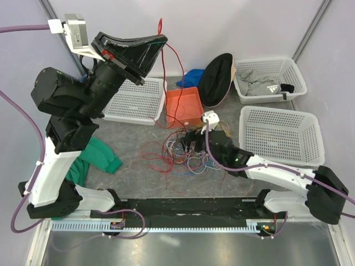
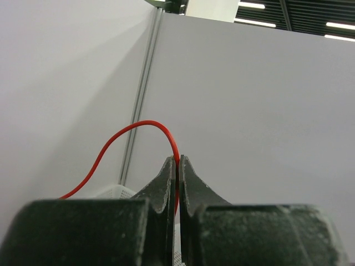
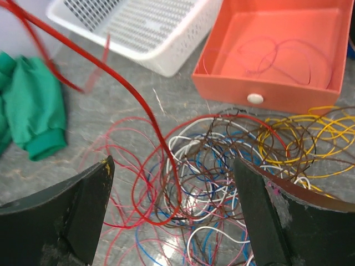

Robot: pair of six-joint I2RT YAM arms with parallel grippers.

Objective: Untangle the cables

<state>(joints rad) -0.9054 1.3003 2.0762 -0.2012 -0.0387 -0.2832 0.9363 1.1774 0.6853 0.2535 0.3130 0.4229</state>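
Red cable (image 2: pixel 138 123) pinched in L tool (image 2: pixel 177 160), tangle (image 3: pixel 222 166) prob. under R tool (image 3: pixel 173 162).

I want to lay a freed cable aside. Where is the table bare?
Bare table lies between the white basket, the green cloth and the cable pile. It is crowded from the orange tray down through the pile, where the open right gripper hovers.

Grey table (image 1: pixel 128 148); on it cables (image 1: pixel 188 151), orange tray (image 1: pixel 183 106), baskets (image 1: pixel 280 134), green cloth (image 1: pixel 97 155).
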